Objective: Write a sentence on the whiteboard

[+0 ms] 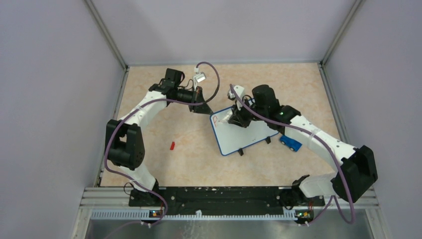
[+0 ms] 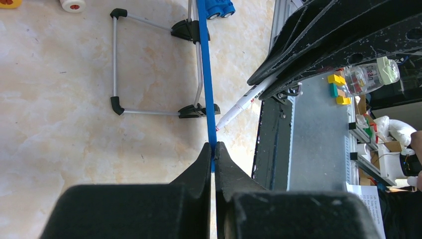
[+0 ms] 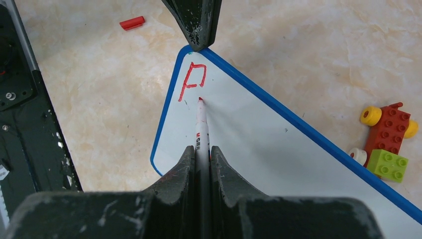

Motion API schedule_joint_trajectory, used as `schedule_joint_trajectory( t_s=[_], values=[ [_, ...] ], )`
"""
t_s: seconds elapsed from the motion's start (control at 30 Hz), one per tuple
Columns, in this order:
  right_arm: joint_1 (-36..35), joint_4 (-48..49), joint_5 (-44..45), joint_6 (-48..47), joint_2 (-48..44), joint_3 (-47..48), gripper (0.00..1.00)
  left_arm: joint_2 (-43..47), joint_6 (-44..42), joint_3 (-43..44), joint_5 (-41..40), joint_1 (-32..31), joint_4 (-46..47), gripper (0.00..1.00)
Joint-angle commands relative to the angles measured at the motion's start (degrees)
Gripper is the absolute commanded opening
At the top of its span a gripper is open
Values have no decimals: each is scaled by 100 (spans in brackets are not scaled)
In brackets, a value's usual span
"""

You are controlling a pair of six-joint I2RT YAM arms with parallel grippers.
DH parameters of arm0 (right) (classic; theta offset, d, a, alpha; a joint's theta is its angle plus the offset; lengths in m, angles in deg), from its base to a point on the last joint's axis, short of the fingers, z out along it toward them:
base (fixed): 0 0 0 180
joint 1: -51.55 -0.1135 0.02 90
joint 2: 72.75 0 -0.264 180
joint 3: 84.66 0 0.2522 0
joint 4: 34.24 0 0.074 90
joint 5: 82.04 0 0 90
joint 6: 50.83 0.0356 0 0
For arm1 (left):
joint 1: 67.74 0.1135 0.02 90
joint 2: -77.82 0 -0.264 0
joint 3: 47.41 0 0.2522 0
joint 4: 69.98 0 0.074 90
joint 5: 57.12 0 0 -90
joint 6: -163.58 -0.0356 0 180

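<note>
— Starting at the left, the red cap is lying on the table, well apart from everything else. Our left gripper is pinching the blue rim of the whiteboard at its far left corner, jaws pressed tight on it.

— Good. We are relying on that clamp so the board, standing on its black feet mid-table, is not sliding under the strokes. And the sentence?

— We are seeing only a red P in that corner. Our right gripper is squeezing the marker, and its tip seems to be touching the white just below and right of the P.

— Then we are judging it best to press lightly and make small strokes, working rightward and away from the left fingers. The toy car is sitting just beside the board's right edge, out of our way.
</note>
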Motion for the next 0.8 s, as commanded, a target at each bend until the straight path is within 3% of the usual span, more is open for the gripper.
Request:
schedule_joint_trajectory(
  t_s=[0.0,0.77],
  values=[
    [-113,205,82,35,86,369,0,242,-30,-60,164,-69,26,0],
    [-199,-82,279,-203,-78,44,0,241,-27,-51,147,-69,24,0]
  ],
)
